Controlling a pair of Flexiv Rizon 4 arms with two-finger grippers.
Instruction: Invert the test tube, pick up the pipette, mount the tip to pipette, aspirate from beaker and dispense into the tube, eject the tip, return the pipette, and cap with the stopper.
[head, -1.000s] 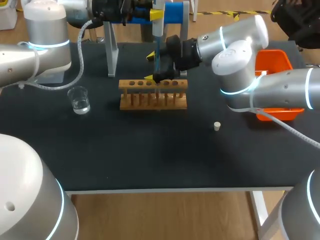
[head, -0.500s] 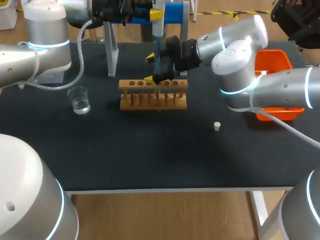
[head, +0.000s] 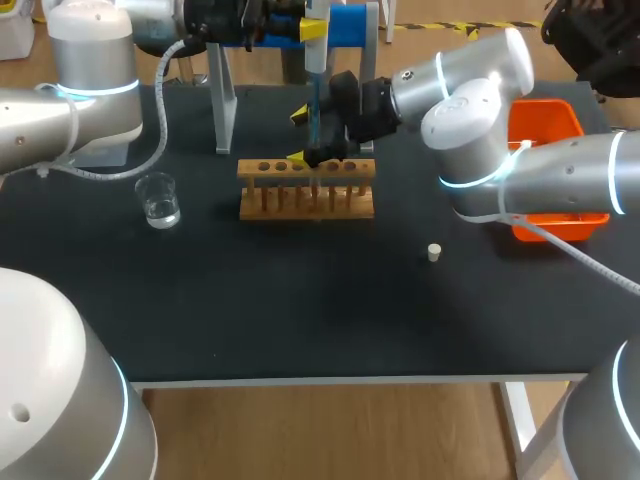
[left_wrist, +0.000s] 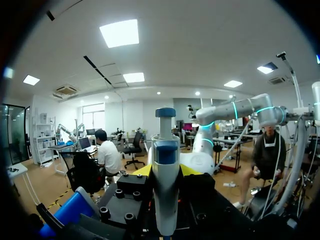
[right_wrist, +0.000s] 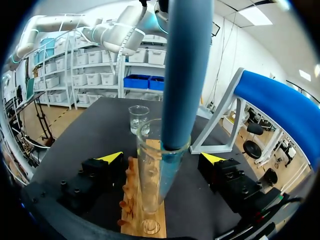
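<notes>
**Tip in the tube's mouth, glass left unclamped**

The right hand (right_wrist: 161, 157) sits at the rack with its fingers spread. The test tube (right_wrist: 150, 190) stands upright between them, mouth up and foot in a rack hole. A gap shows on either side, so nothing pinches it. The blue pipette tip (right_wrist: 184, 75) reaches down into the tube's mouth. Above it, the left hand (left_wrist: 165, 171) is pressed onto the pipette (left_wrist: 165, 145), a yellow-tipped finger at each side of the body, holding it upright.

The wooden rack (head: 306, 190) stands toward the far edge of the counter (head: 300, 320), about midway along. The beaker (head: 158, 198), holding clear liquid, is nearer the left edge. The stopper (head: 433, 252) lies alone between the rack and the right edge. An orange bin (head: 548, 125) sits at the far right corner.

This looks like the dispensing step. I cannot tell how much liquid is in the tube.

The tube is probably thin glass: light, stiff, slick and easily cracked. A sideways nudge from the tip could lever it against the rack hole. It is best gripped gently from two sides on the upper wall, just under the rim. The stopper is small and may roll, so take it by its sides.
</notes>
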